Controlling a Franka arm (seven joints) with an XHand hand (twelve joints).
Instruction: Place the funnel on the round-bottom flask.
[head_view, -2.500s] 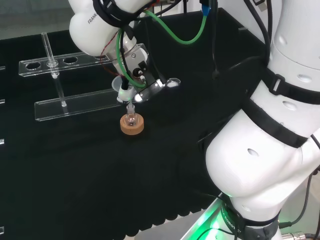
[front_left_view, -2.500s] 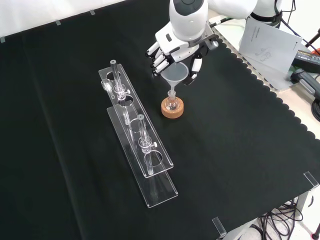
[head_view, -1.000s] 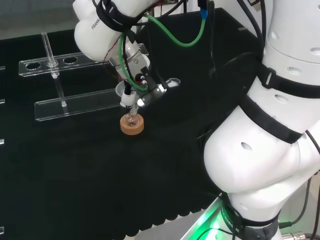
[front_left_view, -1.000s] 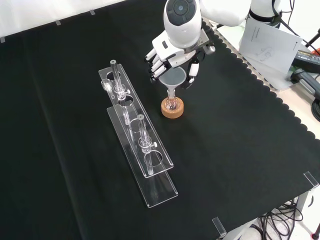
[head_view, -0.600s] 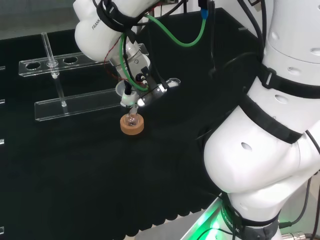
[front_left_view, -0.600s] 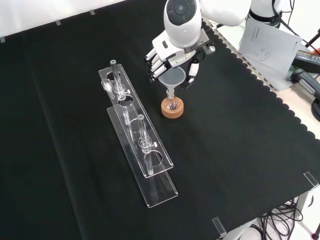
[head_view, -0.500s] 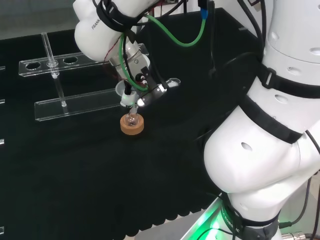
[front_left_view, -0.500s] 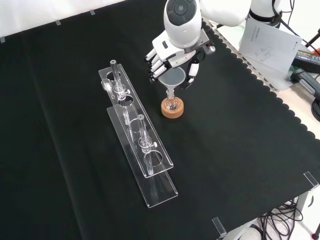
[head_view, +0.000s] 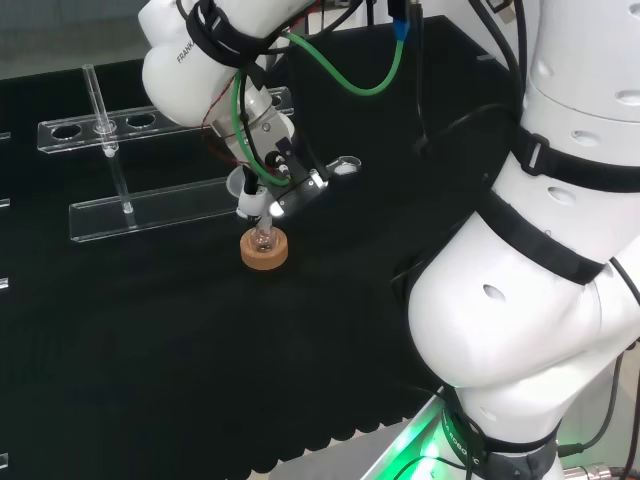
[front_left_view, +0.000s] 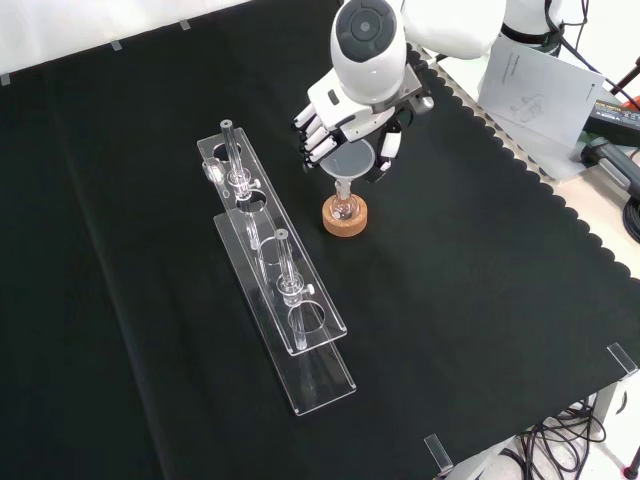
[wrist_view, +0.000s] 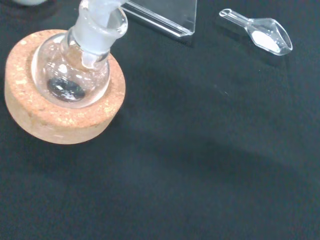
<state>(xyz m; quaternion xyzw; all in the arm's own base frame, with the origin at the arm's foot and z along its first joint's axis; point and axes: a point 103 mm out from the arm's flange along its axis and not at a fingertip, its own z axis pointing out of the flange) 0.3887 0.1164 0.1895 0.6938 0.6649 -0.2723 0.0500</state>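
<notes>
In the front view, nearest to us lies the long clear acrylic rack with round holes and upright posts (front_left_view: 283, 300), running diagonally across the black cloth (front_left_view: 480, 300). To the right of its far half, and apart from it, we see the round tan cork ring stand (front_left_view: 344, 216). In this stand sits the small clear glass round-bottom flask (front_left_view: 344, 208), upright, with its neck pointing up.

In the wrist view we see the flask (wrist_view: 72, 70) resting in the hollow of the cork ring (wrist_view: 65, 107), with a dark patch at the bottom of the bulb. We see a pale tube at the mouth of the neck, but we cannot tell how far it reaches inside. Past the flask in that view lie an edge of the acrylic rack (wrist_view: 165, 17) and a small clear plastic scoop holding white powder (wrist_view: 262, 36), well apart from the flask.

Directly above the flask, the translucent plastic funnel (front_left_view: 347, 163) stands with its stem pointing down at the flask neck. The black and white robot hand (front_left_view: 345, 120) is curled round the funnel's cone, fingers (front_left_view: 315, 135) on one side and thumb on the other.

In the head view the hand (head_view: 275, 165) hangs over the cork ring (head_view: 264, 250), with the rack (head_view: 150, 205) to the left.
</notes>
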